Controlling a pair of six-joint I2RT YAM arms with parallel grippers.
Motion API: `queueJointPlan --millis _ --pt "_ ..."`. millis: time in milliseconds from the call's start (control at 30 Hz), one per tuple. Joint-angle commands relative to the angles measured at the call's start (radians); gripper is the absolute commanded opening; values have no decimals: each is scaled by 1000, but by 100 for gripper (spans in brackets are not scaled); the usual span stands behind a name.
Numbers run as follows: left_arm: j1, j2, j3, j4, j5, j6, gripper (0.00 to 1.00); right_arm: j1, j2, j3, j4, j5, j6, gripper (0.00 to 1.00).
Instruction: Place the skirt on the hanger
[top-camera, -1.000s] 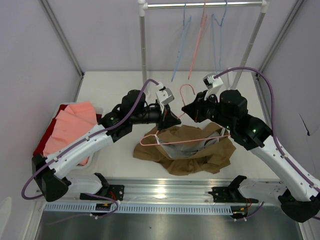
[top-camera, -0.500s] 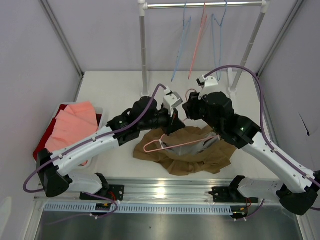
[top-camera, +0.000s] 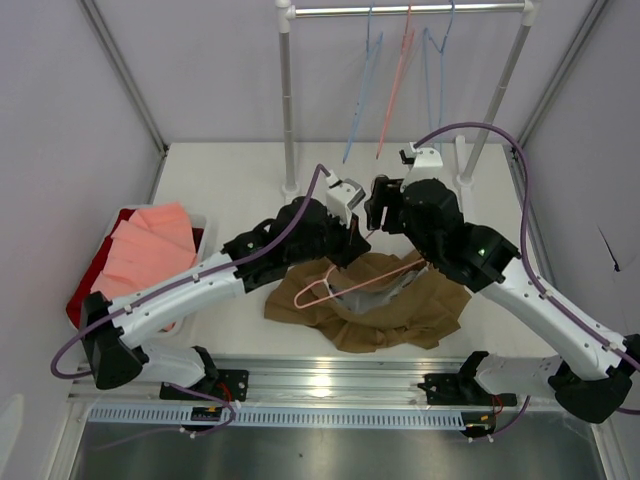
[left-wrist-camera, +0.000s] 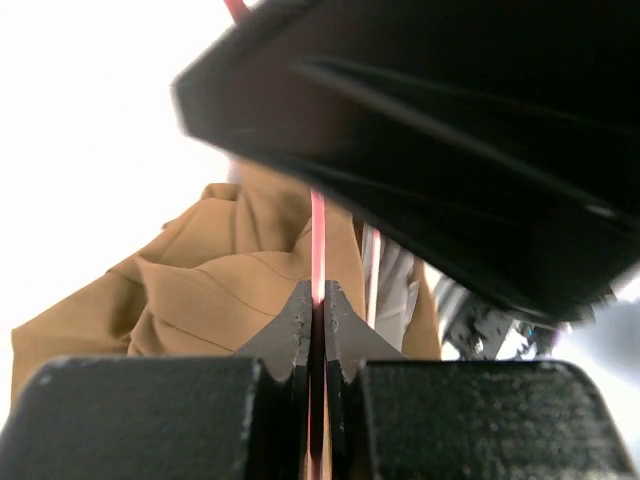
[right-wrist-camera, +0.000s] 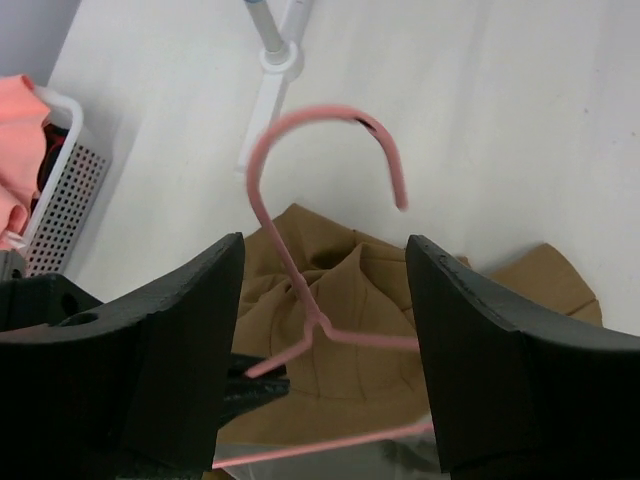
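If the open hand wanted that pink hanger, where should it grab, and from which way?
Probably the straight neck just under the hook of the hanger, coming in nearly level from the right with the right gripper putting its fingers on either side. That wire is bare and looks clear of the skirt, and the left gripper pinches a shoulder wire lower down.

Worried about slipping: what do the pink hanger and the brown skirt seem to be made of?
The hanger: a thin round rod, evenly pale pink and smooth. It is probably plastic or coated wire; I cannot tell which. The skirt: soft, matte tan-brown cloth, likely woven, judging by the loose folds and creases it lies in.
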Motion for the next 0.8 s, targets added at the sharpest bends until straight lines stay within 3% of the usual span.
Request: queueJointPlan --millis 0,400,600,767 --pt "-20 12 71 13 -170 -95 0 12 18 60 -75 107 51 71" --pt "-103 139 223 -99 -471 -168 0 45 153 197 -254 158 176 71" --pt "-120 199 281 -116 -491 -187 0 51 193 195 -279 162 210 62" --pt "-125 209 272 -102 -497 -209 0 64 173 168 -251 158 229 64"
